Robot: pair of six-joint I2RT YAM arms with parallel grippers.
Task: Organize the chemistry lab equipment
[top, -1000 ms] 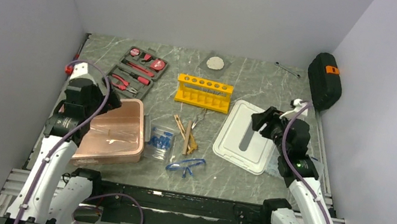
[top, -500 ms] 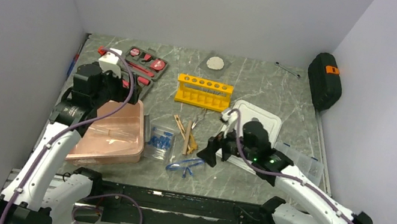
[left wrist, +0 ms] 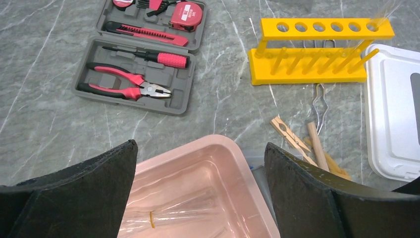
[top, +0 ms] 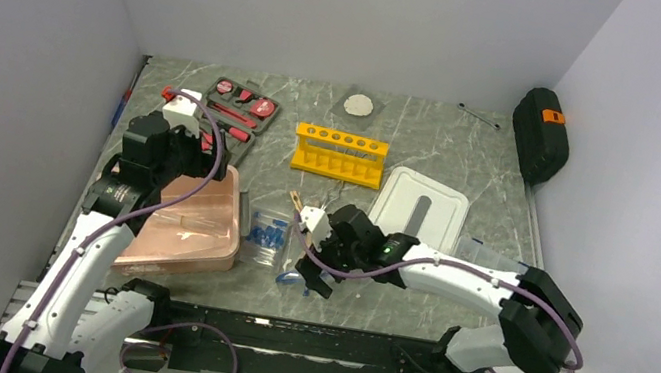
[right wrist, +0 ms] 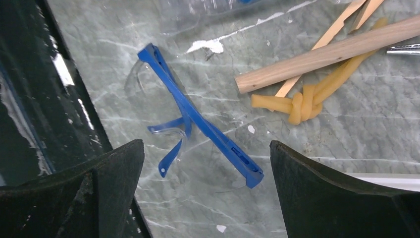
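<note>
The right claw [right wrist: 205,145] is spread as wide as it goes and holds nothing. It hangs over the glasses [right wrist: 198,124], which lie flat on the table [right wrist: 346,148] under the gap between its two fingers, blue frame slanting across. Neither finger touches them. Just beyond the claw's right finger lie a wooden stick [right wrist: 327,54], a thin wooden clamp [right wrist: 341,22] crossing under it, and a knotted yellow tube [right wrist: 297,104]. Straight ahead of the claw, the bag of tubes [top: 268,235] is cut off by the top of the wrist view. From above, the claw covers most of the glasses.

The left claw [left wrist: 200,145] is also spread wide and empty, above the far end of a pink tray [left wrist: 208,168]. Beyond its left finger is an open tool kit [left wrist: 143,64]; beyond its right finger stands the yellow rack [left wrist: 317,52], with a white lid [left wrist: 396,114] further right, cut off by the edge. Something clear with a yellow band lies in the tray, hard to make out.
</note>
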